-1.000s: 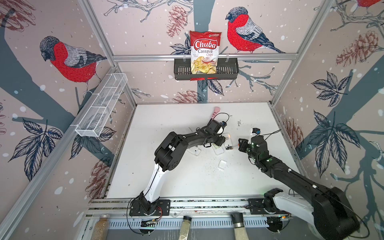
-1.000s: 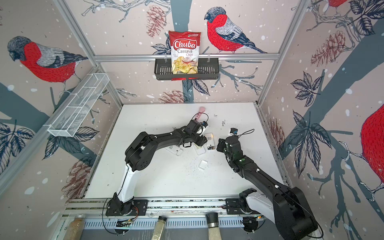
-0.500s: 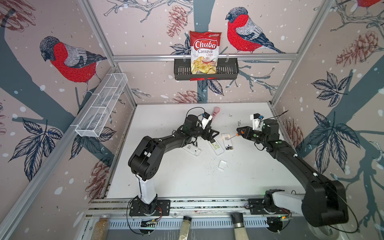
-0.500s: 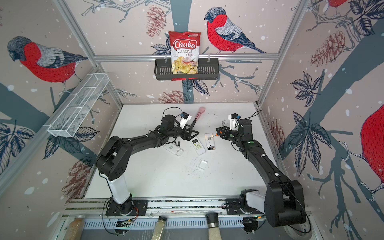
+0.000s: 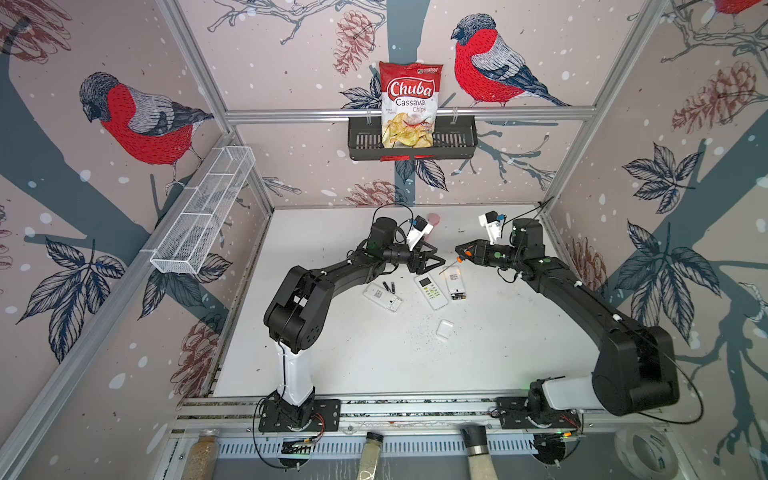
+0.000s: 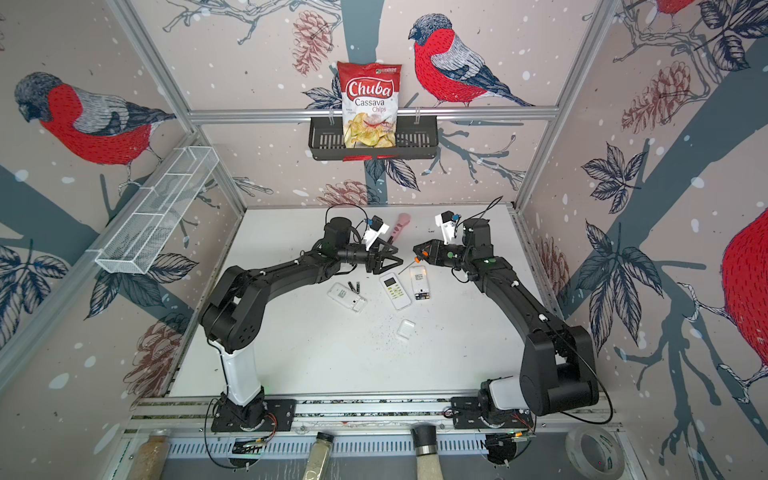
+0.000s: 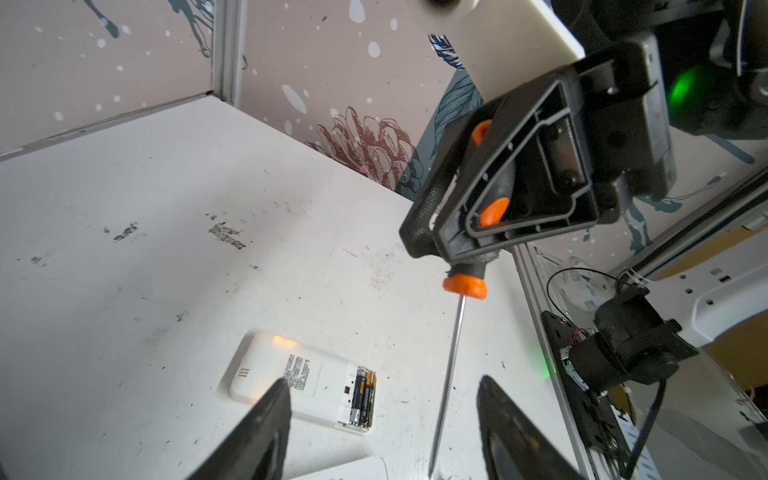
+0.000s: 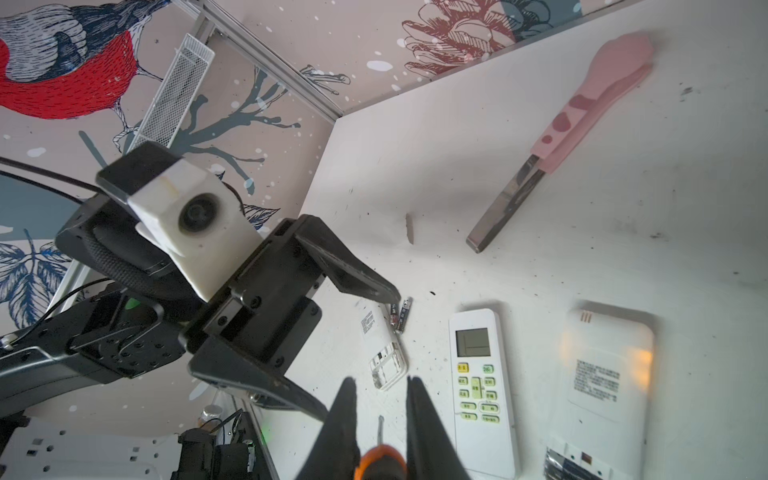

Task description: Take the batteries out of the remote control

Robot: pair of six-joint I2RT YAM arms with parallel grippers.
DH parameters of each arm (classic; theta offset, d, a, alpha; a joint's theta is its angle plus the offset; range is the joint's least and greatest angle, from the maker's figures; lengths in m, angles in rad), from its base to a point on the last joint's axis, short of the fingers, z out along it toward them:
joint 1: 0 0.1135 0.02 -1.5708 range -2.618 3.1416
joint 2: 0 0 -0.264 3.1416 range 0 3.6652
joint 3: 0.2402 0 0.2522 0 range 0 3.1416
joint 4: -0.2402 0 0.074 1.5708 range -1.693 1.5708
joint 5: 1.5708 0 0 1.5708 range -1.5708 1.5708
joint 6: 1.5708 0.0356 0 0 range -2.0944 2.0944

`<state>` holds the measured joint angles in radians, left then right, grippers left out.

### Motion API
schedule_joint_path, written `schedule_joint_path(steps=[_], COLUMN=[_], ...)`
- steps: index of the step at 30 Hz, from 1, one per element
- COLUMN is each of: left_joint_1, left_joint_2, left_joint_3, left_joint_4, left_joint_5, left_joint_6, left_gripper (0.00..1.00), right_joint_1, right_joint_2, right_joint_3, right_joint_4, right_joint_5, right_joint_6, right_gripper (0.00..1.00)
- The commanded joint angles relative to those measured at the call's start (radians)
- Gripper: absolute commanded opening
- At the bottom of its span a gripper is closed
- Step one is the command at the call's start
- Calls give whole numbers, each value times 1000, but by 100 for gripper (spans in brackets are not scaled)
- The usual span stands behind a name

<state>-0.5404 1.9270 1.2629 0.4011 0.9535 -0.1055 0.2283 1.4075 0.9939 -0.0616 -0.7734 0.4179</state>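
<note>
Three white remotes lie mid-table. The right one (image 5: 453, 278) (image 7: 291, 374) is face down with its compartment open and two batteries (image 5: 458, 296) (image 7: 362, 397) inside. The middle remote (image 5: 431, 291) (image 8: 478, 386) is face up. The left remote (image 5: 382, 297) (image 8: 382, 353) has an empty compartment, with two loose batteries (image 5: 390, 286) (image 8: 401, 316) beside it. My left gripper (image 5: 432, 259) (image 7: 382, 382) hovers open above the remotes, holding nothing. Facing it, my right gripper (image 5: 459, 251) (image 8: 380, 380) is shut on an orange-and-black screwdriver (image 7: 464, 286) whose shaft (image 7: 451, 361) points down at the table.
A loose battery cover (image 5: 444, 328) lies nearer the front. A pair of pink-handled tongs (image 6: 401, 226) (image 8: 582, 116) rests near the back wall. On that wall a black basket (image 5: 361, 141) holds a chips bag, and a white wire shelf (image 5: 199, 216) hangs on the left wall.
Both grippers have lifted off the remotes and drawn toward the back. The left arm's elbow swung out left. The right gripper kept the screwdriver.
</note>
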Motion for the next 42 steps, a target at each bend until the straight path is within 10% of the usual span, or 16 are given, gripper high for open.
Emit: schedule_joint_path(steps=[1,16,25,27,34,42], left_joint_1=[-1,-36,-39,-39,-44,-52], left_joint_2=[11,75,74,64,31,-27], left_joint_3=[9,34,31,24,7,-45], left_joint_4=[33,120,119,112,52,43], left_joint_5=[79,156,126,111,5,-178], left_joint_6=[1,-53,-45,-37,31,81], left_gripper=[69,57,0,0,0,0], right_joint_1=[2,18,37,36,35,24], right_joint_2=[12,58,73,74,84,105], right_joint_3=[15,23,37,34,40,74], right_joint_4=[21,93,90,85,84,75], right_joint_5=[-57,-102,-102,-102,-106,-120], right_joint_6=[-8,37,35,31,33,38], right_gripper=[0,0,0,1,37,57])
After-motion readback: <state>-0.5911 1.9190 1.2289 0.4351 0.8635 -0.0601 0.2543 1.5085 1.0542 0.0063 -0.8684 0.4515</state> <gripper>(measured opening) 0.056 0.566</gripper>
